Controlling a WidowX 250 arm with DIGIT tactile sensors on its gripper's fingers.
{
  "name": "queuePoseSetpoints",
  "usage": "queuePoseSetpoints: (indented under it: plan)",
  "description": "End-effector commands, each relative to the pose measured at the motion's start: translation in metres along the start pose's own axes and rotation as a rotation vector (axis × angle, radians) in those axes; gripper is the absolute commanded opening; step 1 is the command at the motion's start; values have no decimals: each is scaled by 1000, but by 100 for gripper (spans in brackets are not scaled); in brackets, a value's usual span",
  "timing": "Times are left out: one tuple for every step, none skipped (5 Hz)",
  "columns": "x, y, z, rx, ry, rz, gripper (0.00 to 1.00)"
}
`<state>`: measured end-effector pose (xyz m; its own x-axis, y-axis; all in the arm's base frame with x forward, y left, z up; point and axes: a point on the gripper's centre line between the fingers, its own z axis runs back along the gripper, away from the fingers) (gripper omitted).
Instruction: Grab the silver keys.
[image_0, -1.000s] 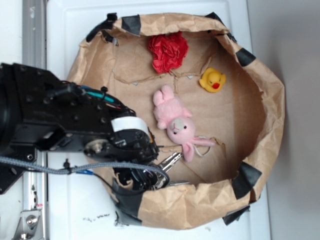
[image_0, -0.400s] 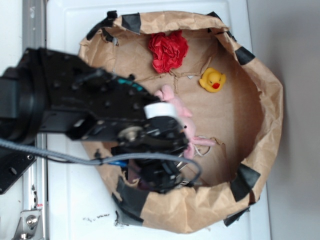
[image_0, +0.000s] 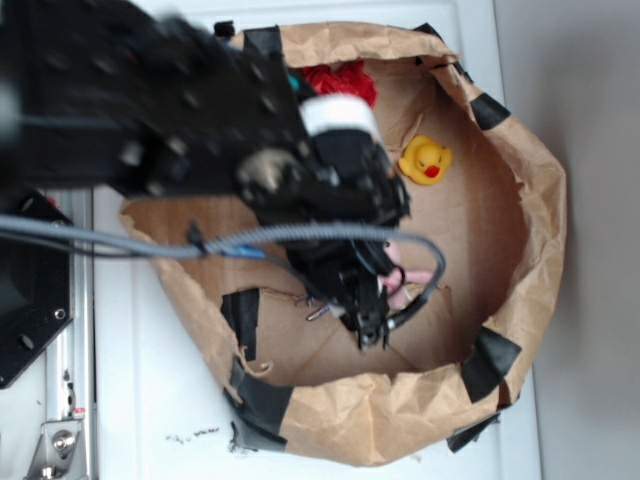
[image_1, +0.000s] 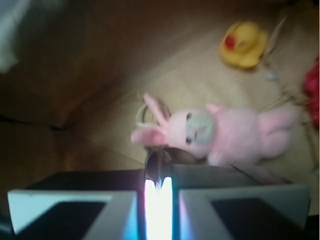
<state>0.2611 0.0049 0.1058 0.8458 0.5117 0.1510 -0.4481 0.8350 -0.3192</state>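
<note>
Silver keys (image_1: 159, 167) pinched between jaws, dangling above bag floor.

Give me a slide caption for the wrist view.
Gripper pinching the silver keys above a pink plush bunny, rubber duck beyond.

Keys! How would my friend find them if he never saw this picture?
Find the big brown paper bag, open at the top. Inside lies a pink bunny, and right by its ears the robot's fingers pinch the keys. They are the only small, silver metal thing; the toys around are pink, yellow and red.
</note>
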Motion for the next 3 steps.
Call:
queuePoseSetpoints:
  plan:
    - [4, 11, 67, -5, -62, 12, 0]
    - [10, 18, 85, -23, -69, 65, 0]
    - [9, 17, 71, 48, -90, 103, 0]
